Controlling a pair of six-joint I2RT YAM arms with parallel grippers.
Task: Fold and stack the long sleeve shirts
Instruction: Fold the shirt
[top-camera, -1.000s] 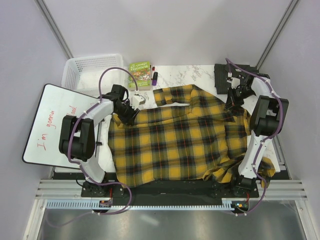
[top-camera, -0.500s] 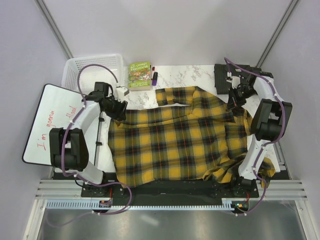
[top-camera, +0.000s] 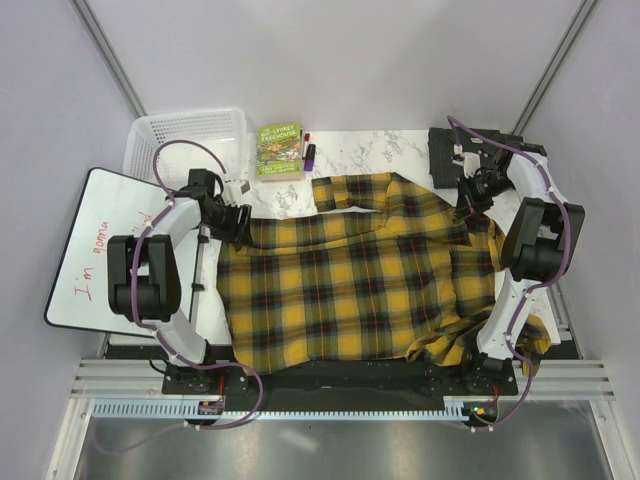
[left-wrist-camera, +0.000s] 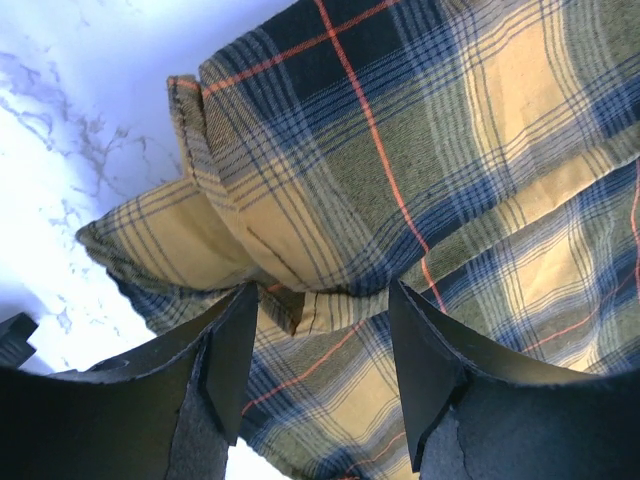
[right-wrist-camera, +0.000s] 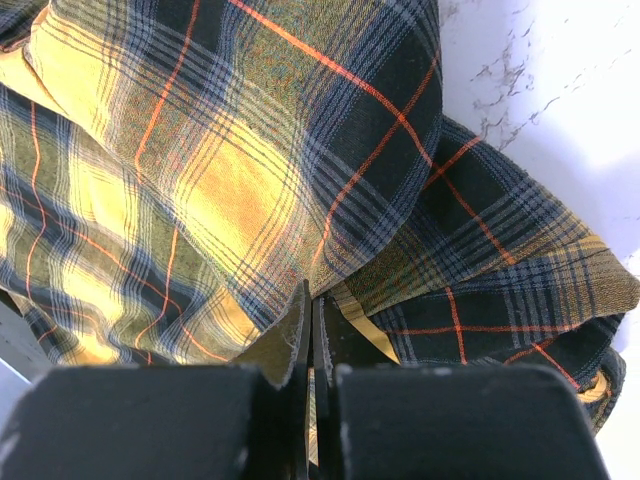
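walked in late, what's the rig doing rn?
Both arms are working on the plaid shirt, which lies mostly spread out across the table. The right gripper is shut on a fold of the cloth at the shirt's far right edge. The left gripper stands open at the shirt's far left corner, gripping nothing. A dark folded garment sits at the table's far right corner.

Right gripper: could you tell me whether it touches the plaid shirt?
Touching: right wrist view shows the right gripper pinching a plaid shirt fold.
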